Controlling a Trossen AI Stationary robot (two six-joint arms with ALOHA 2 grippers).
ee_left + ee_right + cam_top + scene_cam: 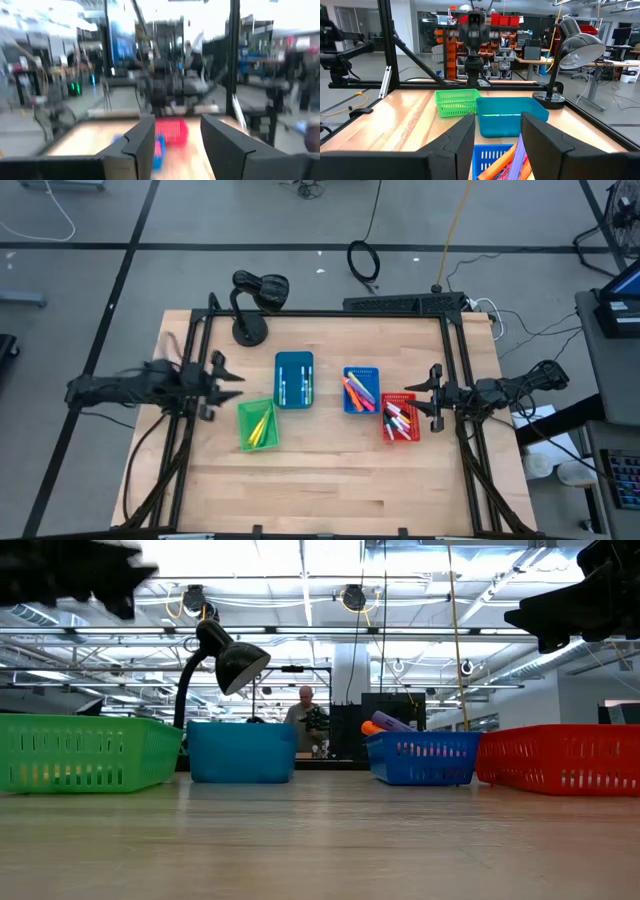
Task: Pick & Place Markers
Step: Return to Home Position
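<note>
Markers lie in four bins on the wooden table. Yellow ones (pixel 260 427) are in the green bin (pixel 243 420). White-bodied ones (pixel 293 383) are in the teal bin (pixel 294 362). Neon ones (pixel 358 390) fill the blue bin (pixel 361 372), and capped white ones (pixel 398 420) the red bin (pixel 410 436). My left gripper (pixel 232 373) hovers open at the table's left, level, beside the green and teal bins. My right gripper (pixel 418 395) hovers open at the right, above the red bin's edge. Nothing sits between the fingers of my left gripper (pixel 177 122) or my right gripper (pixel 497 120).
A black desk lamp (pixel 255 300) stands at the far left of the table. A black frame (pixel 445 330) rims the table's far and side edges. Bare wood (pixel 320 490) runs along the near edge. A person (pixel 303 710) stands in the room beyond.
</note>
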